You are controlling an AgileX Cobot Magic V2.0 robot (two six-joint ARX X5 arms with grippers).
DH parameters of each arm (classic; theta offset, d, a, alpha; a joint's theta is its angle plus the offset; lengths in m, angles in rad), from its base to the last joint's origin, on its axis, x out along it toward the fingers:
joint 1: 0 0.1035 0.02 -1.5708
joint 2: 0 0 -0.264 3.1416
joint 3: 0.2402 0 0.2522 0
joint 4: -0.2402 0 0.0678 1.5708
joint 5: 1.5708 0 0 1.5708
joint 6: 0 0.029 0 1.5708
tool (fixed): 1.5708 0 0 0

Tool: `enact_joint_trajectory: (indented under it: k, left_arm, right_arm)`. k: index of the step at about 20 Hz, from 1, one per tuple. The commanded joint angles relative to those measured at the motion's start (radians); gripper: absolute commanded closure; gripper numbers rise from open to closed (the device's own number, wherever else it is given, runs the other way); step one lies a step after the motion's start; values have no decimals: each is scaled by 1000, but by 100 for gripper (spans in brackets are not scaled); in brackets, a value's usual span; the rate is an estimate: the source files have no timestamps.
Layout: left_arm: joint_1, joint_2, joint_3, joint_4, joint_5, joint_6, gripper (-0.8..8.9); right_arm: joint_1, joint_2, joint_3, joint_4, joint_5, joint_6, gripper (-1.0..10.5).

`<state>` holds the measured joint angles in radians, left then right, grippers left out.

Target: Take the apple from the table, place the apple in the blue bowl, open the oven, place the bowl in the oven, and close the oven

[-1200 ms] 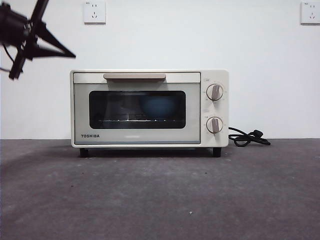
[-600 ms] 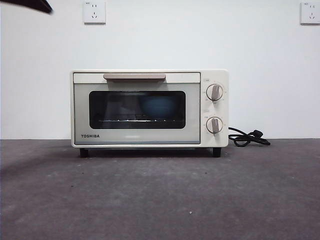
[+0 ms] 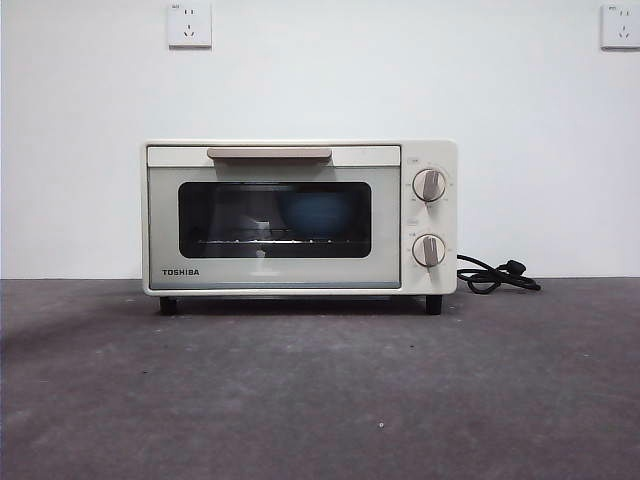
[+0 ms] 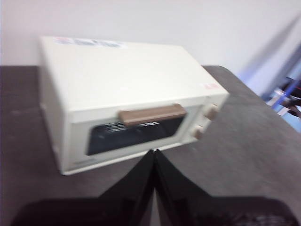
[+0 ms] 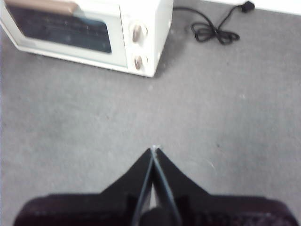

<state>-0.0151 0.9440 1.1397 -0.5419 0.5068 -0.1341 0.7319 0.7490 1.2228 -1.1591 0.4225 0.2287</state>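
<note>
The oven [image 3: 300, 217] carries the word TOSHIBA in dark letters at the lower left of its door, and faint small print rings its two knobs [image 3: 429, 185], too small to read; a blurred label strip lies along its top in the left wrist view. It stands on the table [image 3: 320, 390] toward the far edge, close to the wall, door shut and beige handle [image 3: 269, 153] level across the top. Through the dark glass the bowl [image 3: 312, 212] sits on the rack, right of centre; the apple cannot be made out behind the glass. The black cord [image 3: 495, 275] lies coiled on the table just right of the oven. The left gripper [image 4: 154, 151] hangs off the oven's front, jaws pressed together, holding nothing. The right gripper [image 5: 154, 149] hovers over bare table well apart from the oven, jaws likewise together and empty.
</note>
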Motion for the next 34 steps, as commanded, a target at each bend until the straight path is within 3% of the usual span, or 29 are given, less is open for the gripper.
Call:
enact_joint_trajectory:
  k: [1,3,6,9,15,20,25,34]
  left_arm:
    - [5,-73,-18,5,-45,173,817]
    - [6,-180,-121,105,-83,276,817]
    - [6,-372,-406,337,-154,282,817]
    - [5,-571,-726,482,-219,246,817]
    - [5,-819,-1063,542,-434,91,817]
    - [5,-916,-1132,514,-433,95,817]
    - [5,-940,-1132,367,-463,169,817]
    - [5,-924,-1132,377,-481,171,817]
  right_arm:
    - [0,1,-8,-19,5,8,946]
    - [0,1,-8,-46,5,8,946]
    - [0,1,-8,-77,5,8,946]
    - [0,1,-8,-103,5,8,946]
    - [0,1,-8,-105,5,8,946]
    - [0,1,-8,-105,5,8,946]
    - [0,1,-8,-105,5,8,946]
    - [0,1,-8,-106,5,8,946]
